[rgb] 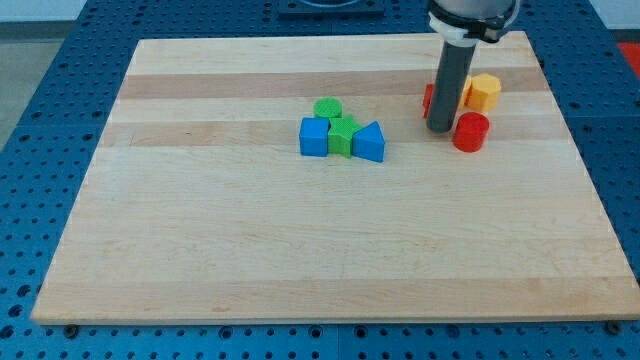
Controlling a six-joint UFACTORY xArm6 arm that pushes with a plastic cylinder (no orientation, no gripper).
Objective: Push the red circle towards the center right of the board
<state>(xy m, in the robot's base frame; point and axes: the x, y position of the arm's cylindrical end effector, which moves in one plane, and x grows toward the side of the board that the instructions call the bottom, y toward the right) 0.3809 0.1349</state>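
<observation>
On the worktop, my tip stands just left of the red circle; a second red block and a yellow block lie behind. Well to the view's left, a blue cube, green block and blue block touch in a row, a green circle behind them.

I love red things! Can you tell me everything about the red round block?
The red circle is a short, smooth cylinder that looks like plastic, standing flat on the wooden board in the view's upper right. My tip sits just to its left, very close. Whether they touch, I cannot tell. A yellow block lies above it, apart.
</observation>
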